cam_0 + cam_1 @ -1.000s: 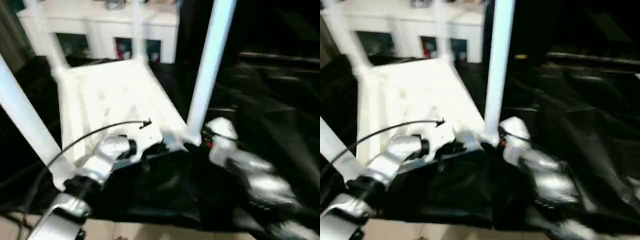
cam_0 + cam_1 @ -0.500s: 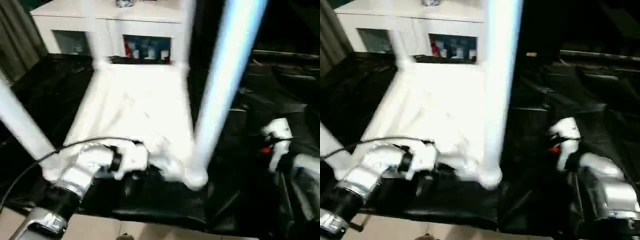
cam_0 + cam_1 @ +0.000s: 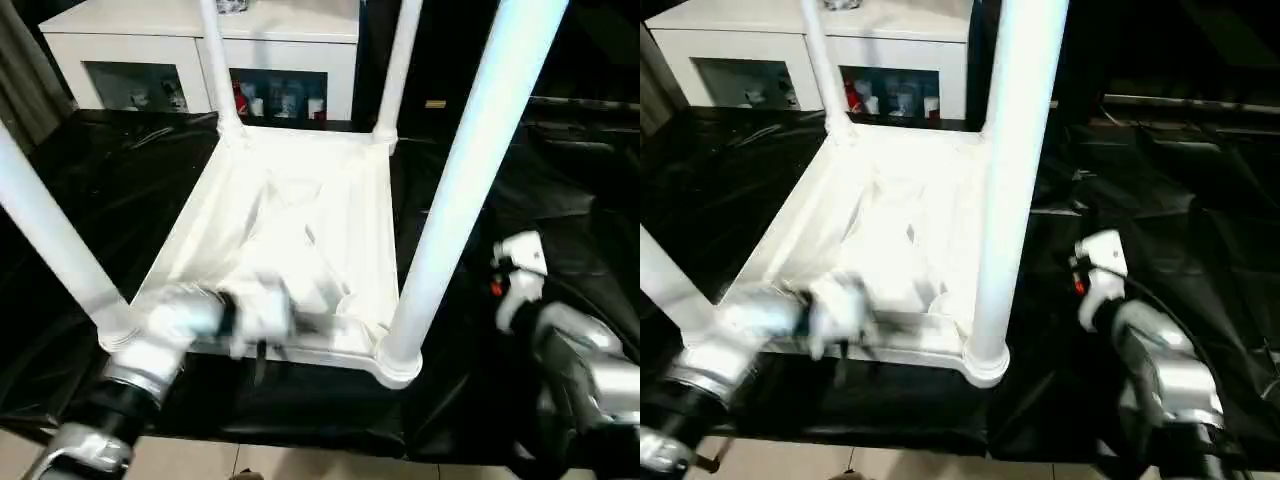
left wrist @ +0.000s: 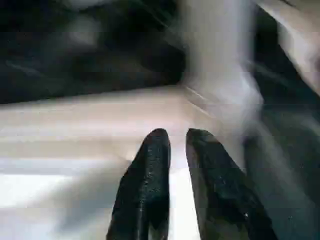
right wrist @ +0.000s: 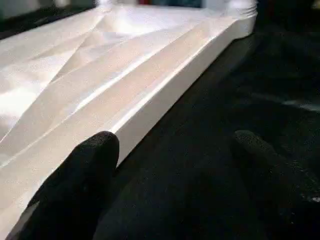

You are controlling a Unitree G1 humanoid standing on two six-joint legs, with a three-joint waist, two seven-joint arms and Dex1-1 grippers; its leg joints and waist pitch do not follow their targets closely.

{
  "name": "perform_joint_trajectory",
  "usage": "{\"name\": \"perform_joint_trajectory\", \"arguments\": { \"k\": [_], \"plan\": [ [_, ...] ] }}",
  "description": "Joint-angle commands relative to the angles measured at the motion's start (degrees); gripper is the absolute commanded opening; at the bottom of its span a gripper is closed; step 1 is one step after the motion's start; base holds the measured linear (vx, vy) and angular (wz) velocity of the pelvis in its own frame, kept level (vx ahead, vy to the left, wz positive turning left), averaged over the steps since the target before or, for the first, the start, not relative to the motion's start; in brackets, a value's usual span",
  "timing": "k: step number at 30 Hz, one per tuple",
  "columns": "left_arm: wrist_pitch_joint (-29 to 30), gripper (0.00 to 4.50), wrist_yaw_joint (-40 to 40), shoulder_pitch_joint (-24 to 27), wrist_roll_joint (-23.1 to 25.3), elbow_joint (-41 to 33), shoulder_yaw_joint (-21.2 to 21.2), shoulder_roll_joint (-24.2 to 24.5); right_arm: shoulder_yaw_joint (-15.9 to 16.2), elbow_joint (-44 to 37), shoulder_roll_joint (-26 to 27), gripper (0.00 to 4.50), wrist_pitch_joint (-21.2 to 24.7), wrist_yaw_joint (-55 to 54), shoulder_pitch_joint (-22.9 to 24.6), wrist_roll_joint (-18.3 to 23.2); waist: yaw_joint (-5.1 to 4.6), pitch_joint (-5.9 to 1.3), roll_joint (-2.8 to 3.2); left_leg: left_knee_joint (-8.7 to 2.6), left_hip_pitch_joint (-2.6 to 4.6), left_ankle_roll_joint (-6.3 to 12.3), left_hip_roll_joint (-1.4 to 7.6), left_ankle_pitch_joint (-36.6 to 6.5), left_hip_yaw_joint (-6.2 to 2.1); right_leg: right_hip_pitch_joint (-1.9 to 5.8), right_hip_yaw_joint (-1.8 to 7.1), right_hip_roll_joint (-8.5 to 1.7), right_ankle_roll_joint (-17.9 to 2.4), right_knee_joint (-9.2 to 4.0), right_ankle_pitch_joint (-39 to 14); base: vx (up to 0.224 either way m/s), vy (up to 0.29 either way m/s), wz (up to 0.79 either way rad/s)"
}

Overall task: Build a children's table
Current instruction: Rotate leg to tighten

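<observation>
Left eye view looks down on the children's table (image 3: 300, 240), which lies upside down on the black-covered tabletop (image 3: 120, 190), its ribbed underside facing up. All four legs stand upright in the corner sockets: a thick near-right leg (image 3: 470, 170) that rises past the top of the picture, a near-left leg (image 3: 50, 240) that leans out toward the left edge, and two far legs (image 3: 215, 70) that look thinner at the back corners. Behind the tabletop stands a white cabinet (image 3: 150, 50) with glass doors and small coloured items inside.

The left arm (image 3: 150, 350) reaches in from the lower left to the near rim of the upturned table, between the two near legs. In the left wrist view, the left pincer (image 4: 177, 137) has its two black fingers nearly together, with only a thin gap between them, over a white surface of the table; whether they pinch anything cannot be told.

The right arm (image 3: 570, 360) sits to the right of the near-right leg, apart from it. In the right wrist view, the right pincer (image 5: 175, 145) is spread wide, one finger (image 5: 85, 170) just beside the table's long white edge, the other over the black cover, grasping nothing.
</observation>
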Motion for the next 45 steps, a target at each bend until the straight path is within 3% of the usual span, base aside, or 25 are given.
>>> {"name": "perform_joint_trajectory", "arguments": {
  "k": [1, 2, 4, 5, 6, 7, 9, 10, 11, 12, 14, 15, 18, 19, 21, 25, 29, 35, 39, 41, 44, 45],
  "plan": [
    [4.3, 1.15, 4.3, 0.7, -2.4, -2.1, 3.6, -0.3, -1.7, -1.5, 1.2, 3.93, -0.1, -3.8, -0.5, -0.6, -0.53, -3.41, -0.11, -3.04, 0.08, 1.6, 1.34, -8.0, -0.03, 3.09, 3.15, -3.62, -11.2, -3.77, -5.3, 0.0, 0.0, 0.0],
    [6.0, 1.32, 9.2, 0.9, -1.9, -2.3, 6.1, -0.9, -2.2, -2.7, 2.6, 3.93, 0.7, -6.8, -0.4, -1.3, -0.88, -3.35, -0.17, -3.08, 0.12, 1.34, 1.34, -8.5, -0.03, 3.08, 3.15, -3.42, -10.7, -3.86, -6.5, 0.0, 0.0, 0.0],
    [11.7, 1.59, 25.6, 2.5, 0.4, -3.5, 12.4, -4.3, -1.5, -7.1, 5.3, 3.93, 0.4, -12.4, 0.5, -3.9, -1.38, -3.36, -1.22, -3.04, -0.01, 1.02, 1.41, -8.1, 0.04, 3.29, 3.23, -3.21, -9.6, -3.75, -6.7, 0.0, 0.0, 0.0],
    [11.7, 1.59, 25.6, 2.5, 0.4, -3.5, 12.4, -4.3, -1.5, -7.1, 5.3, 3.93, 0.4, -12.4, 0.5, -3.9, -1.48, -3.26, -0.99, -3.01, -0.13, 1.03, 1.37, -7.8, -0.09, 3.32, 3.14, -3.25, -9.4, -3.7, -6.6, 0.0, 0.0, 0.0],
    [13.0, 1.59, 31.2, 3.8, 0.7, -4.5, 14.2, -6.6, -0.6, -8.2, 6.2, 3.93, 0.2, -14.8, 1.0, -5.7, -1.55, -3.34, -0.7, -3.05, -0.02, 1.51, 1.06, -7.7, -0.09, 3.34, 3.07, -3.43, -8.2, -4.25, -8.9, 0.0, 0.0, 0.0],
    [14.4, 1.76, 35.0, 4.9, 0.6, -5.9, 15.3, -8.4, -0.3, -8.7, 6.9, 3.93, 0.2, -16.9, 1.3, -6.8, -1.94, -3.34, -0.58, -3.01, -0.08, 1.36, 1.21, -7.0, -0.1, 3.19, 3.21, -3.17, -7.8, -4.15, -7.9, 0.0, 0.0, 0.0],
    [14.1, 1.95, 42.6, 7.0, 1.8, -9.4, 17.6, -12.4, 0.4, -10.7, 8.0, 3.93, 0.2, -21.0, 2.5, -9.5, -2.11, -3.35, -0.8, -3.01, -0.23, 1.42, 1.28, -6.6, -0.1, 3.27, 3.24, -3.09, -7.8, -4.18, -6.9, 0.0, 0.0, 0.0],
    [14.1, 1.99, 42.6, 7.0, 1.8, -9.4, 17.6, -12.4, 0.4, -10.7, 8.0, 3.93, 0.2, -21.0, 2.5, -9.5, -2.04, -3.41, -0.88, -2.93, -0.25, 1.71, 1.23, -6.1, -0.12, 3.29, 3.24, -3.18, -8.0, -4.21, -5.6, 0.0, 0.0, 0.0],
    [12.8, 2.05, 44.7, 8.2, 3.1, -11.3, 17.9, -13.6, 0.4, -11.8, 9.0, 4.22, 0.2, -21.7, 3.4, -9.1, -1.96, -3.35, -1.19, -2.94, -0.29, 2.0, 1.04, -6.1, -0.02, 3.24, 3.22, -3.08, -7.7, -4.4, -6.1, 0.0, 0.0, 0.0],
    [11.6, 2.14, 46.7, 10.1, 5.2, -13.5, 17.7, -14.5, 0.5, -12.9, 10.2, 4.3, -0.9, -21.7, 4.8, -8.3, -1.9, -3.42, -0.9, -2.91, -0.41, 2.57, 1.24, -6.1, -0.18, 3.22, 3.27, -3.16, -7.3, -4.26, -5.0, 0.0, 0.0, 0.0],
    [11.1, 2.38, 47.1, 10.8, 6.1, -14.2, 17.4, -14.7, 0.7, -13.2, 10.4, 4.41, -1.6, -21.3, 5.3, -8.1, -1.85, -3.38, -1.08, -2.94, -0.33, 2.84, 1.2, -6.8, -0.17, 3.1, 3.23, -3.05, -6.7, -4.41, -5.4, 0.0, 0.0, 0.0],
    [9.8, 2.38, 50.5, 13.2, 7.3, -15.3, 18.0, -15.7, 1.9, -13.7, 11.4, 4.41, -1.9, -21.8, 6.7, -8.8, -1.96, -3.35, -0.55, -2.92, -0.4, 2.69, 1.21, -7.2, -0.21, 2.97, 3.22, -2.92, -6.7, -4.49, -5.1, 0.0, 0.0, 0.0],
    [9.4, 2.73, 51.2, 15.4, 7.2, -16.7, 18.0, -15.9, 2.4, -14.9, 12.0, 4.5, -1.2, -21.9, 7.8, -8.6, -2.02, -3.22, -0.7, -3.02, -0.53, 2.42, 1.16, -8.2, -0.24, 2.98, 3.18, -2.98, -5.9, -4.68, -7.1, 0.0, 0.0, 0.0],
    [9.8, 2.73, 51.1, 16.7, 7.0, -17.9, 17.7, -15.9, 2.4, -15.6, 12.2, 4.5, -1.3, -21.7, 8.5, -8.0, -1.95, -3.12, -1.38, -3.12, -0.53, 2.49, 1.22, -8.7, -0.23, 2.93, 3.19, -3.02, -5.5, -4.71, -8.4, 0.0, 0.0, 0.0],
    [11.5, 2.93, 51.1, 18.7, 5.8, -20.2, 17.4, -16.7, 2.1, -16.4, 12.9, 4.5, -1.7, -21.2, 10.2, -7.0, -1.8, -3.01, -1.13, -3.18, -0.45, 2.28, 1.3, -9.5, -0.22, 2.69, 3.29, -3.12, -4.9, -4.95, -10.5, 0.0, 0.0, 0.0],
    [13.4, 3.22, 52.4, 19.9, 4.7, -21.1, 17.6, -18.1, 2.8, -16.5, 13.6, 4.5, -1.9, -20.3, 10.4, -6.1, -1.75, -2.83, -1.32, -3.4, -0.36, 1.75, 1.42, -11.4, -0.29, 2.44, 3.34, -3.03, -4.8, -5.01, -11.3, 0.0, 0.0, 0.0],
    [14.2, 3.55, 56.3, 18.0, 9.1, -18.1, 16.9, -17.2, 3.2, -15.4, 12.7, 4.5, -1.5, -22.5, 8.8, -8.7, -1.95, -2.8, -1.29, -3.32, -0.39, 1.04, 1.16, -11.2, -0.33, 2.47, 3.38, -2.83, -3.5, -5.08, -11.0, 0.0, 0.0, 0.0],
    [14.6, 3.55, 55.6, 17.6, 9.5, -17.5, 16.1, -16.7, 1.6, -18.0, 13.1, 4.5, -2.0, -19.8, 9.8, -4.7, -1.9, -3.16, -0.88, -3.05, -0.42, 1.52, 1.19, -9.9, -0.46, 2.7, 3.44, -2.97, -4.8, -4.5, -5.9, 0.0, 0.0, 0.0],
    [15.1, 3.55, 55.3, 18.4, 9.1, -18.6, 15.0, -16.7, 2.1, -18.3, 13.0, 4.5, -2.3, -19.7, 11.4, -4.8, -1.85, -3.08, -1.07, -3.07, -0.43, 1.73, 1.2, -10.1, -0.38, 2.65, 3.4, -3.03, -5.3, -4.62, -6.9, 0.0, 0.0, 0.0],
    [14.4, 3.55, 55.5, 18.2, 9.4, -18.5, 14.7, -16.6, 2.3, -18.1, 13.2, 4.5, -2.1, -20.0, 11.2, -5.0, -1.9, -2.99, -1.54, -3.12, -0.46, 1.77, 1.18, -11.0, -0.33, 2.64, 3.39, -3.06, -4.9, -4.89, -9.4, 0.0, 0.0, 0.0],
    [14.2, 3.55, 55.3, 17.9, 9.5, -18.3, 14.4, -16.5, 2.6, -17.9, 13.3, 4.5, -2.0, -20.2, 10.9, -5.2, -1.88, -2.94, -1.29, -3.22, -0.4, 1.47, 1.23, -11.6, -0.42, 2.52, 3.4, -3.08, -4.3, -5.05, -11.6, 0.0, 0.0, 0.0],
    [14.2, 3.55, 55.3, 17.8, 9.6, -18.2, 14.3, -16.5, 2.7, -17.7, 13.3, 4.5, -2.1, -20.3, 10.8, -5.2, -1.91, -3.0, -1.24, -3.08, -0.56, 1.56, 1.19, -10.3, -0.42, 2.44, 3.43, -2.99, -4.5, -4.92, -9.5, 0.0, 0.0, 0.0]
  ]
}}
